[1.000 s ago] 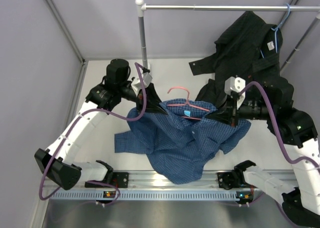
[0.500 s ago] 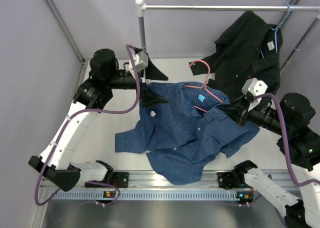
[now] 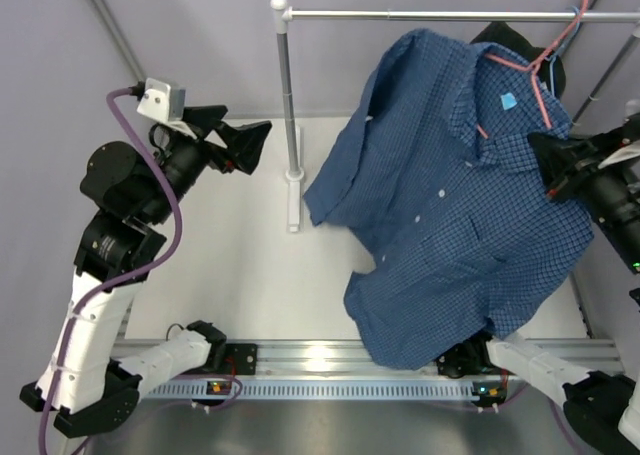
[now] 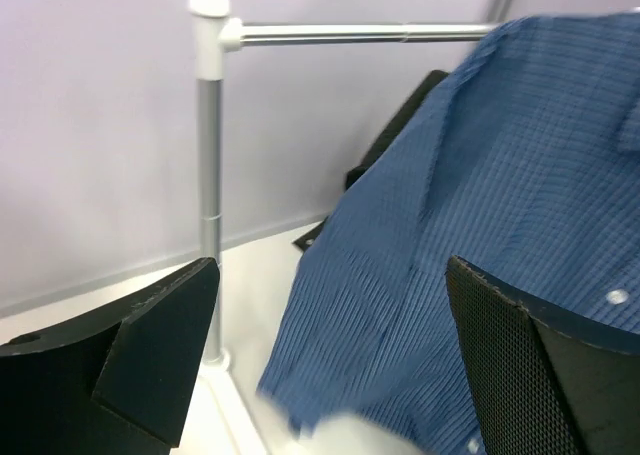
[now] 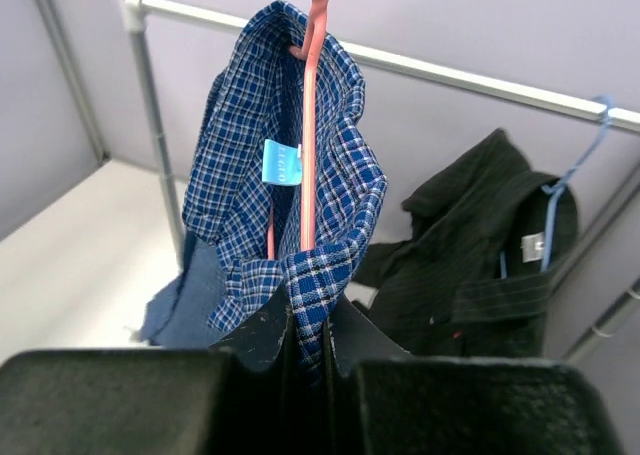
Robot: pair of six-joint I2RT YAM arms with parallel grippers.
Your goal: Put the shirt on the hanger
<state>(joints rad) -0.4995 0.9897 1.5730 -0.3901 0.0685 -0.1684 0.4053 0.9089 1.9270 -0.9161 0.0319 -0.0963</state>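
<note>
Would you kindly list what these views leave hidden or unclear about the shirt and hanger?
- Top external: the hook of the hanger is cut by the top edge, so whether it rests on the rail is unclear.
- Right wrist: the shirt collar wraps the right end effector, hiding whether the wire is pinched too.
- Top external: the shirt covers most of the black shirt.
- Left wrist: the shirt's lower hem is blurred.
</note>
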